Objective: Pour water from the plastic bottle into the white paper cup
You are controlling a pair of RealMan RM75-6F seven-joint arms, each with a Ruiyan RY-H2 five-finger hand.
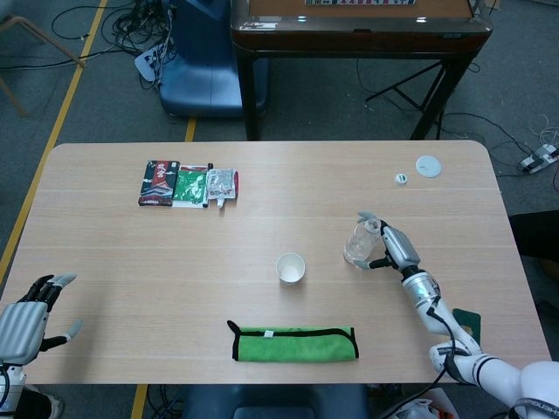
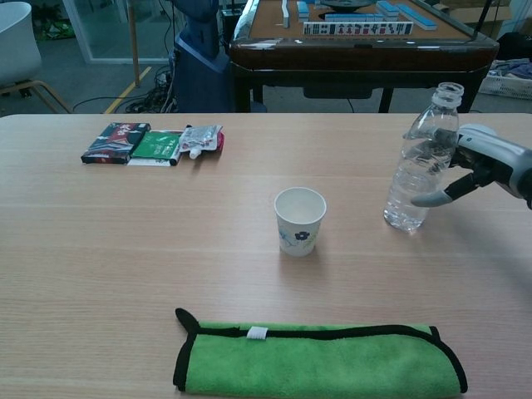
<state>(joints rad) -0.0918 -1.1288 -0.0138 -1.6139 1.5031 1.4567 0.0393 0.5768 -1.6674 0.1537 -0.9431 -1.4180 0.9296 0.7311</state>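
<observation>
The clear plastic bottle stands uncapped on the table's right half, upright, with a little water in it. My right hand grips it from the right, thumb across its front and fingers behind. The white paper cup, printed with a small dark flower, stands upright to the bottle's left, about a hand's width away. My left hand hangs open at the table's near left corner, holding nothing; the chest view does not show it.
A folded green cloth lies along the near edge, in front of the cup. Three snack packets lie at the far left. A small bottle cap and a white disc sit at the far right.
</observation>
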